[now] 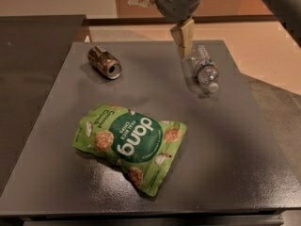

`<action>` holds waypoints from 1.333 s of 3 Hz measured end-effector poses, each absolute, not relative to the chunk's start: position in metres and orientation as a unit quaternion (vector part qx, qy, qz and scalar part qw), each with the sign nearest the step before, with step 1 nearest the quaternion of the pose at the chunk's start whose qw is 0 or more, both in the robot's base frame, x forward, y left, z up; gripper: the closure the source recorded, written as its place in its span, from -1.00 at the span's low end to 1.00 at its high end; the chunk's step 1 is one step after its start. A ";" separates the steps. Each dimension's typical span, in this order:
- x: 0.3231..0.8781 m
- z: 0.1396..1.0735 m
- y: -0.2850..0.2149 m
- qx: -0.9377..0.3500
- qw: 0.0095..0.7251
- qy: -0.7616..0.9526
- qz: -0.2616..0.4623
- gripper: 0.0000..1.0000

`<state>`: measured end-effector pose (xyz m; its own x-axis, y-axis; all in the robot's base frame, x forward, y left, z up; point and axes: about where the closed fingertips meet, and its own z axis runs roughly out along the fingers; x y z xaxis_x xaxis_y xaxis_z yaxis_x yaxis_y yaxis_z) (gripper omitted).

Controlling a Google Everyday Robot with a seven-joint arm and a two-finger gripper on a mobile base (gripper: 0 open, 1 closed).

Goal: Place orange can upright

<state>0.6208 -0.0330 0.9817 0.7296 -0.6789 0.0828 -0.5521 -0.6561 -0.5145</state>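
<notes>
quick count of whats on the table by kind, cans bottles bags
cans: 1, orange can lying on its side
bottles: 1, clear water bottle lying down
snack bags: 1, green bag lying flat
total: 3
not counted: gripper, over the table beside the bottle's far end

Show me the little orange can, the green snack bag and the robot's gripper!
Small brownish-orange metal can (104,62): camera view, its mottled side.
Flat green snack bag (129,145): camera view, its round logo.
Gripper (183,51): camera view, its tip, beside the clear plastic bottle (205,69).
</notes>
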 end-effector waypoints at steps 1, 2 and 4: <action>0.636 0.974 -0.012 -0.929 0.216 0.257 -0.155 -1.00; 0.648 0.964 0.006 -0.948 0.192 0.172 -0.183 -1.00; 0.656 0.947 0.015 -0.958 0.155 0.073 -0.229 -1.00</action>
<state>0.6563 0.0151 0.9471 0.8842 -0.2109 0.4169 -0.0689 -0.9414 -0.3301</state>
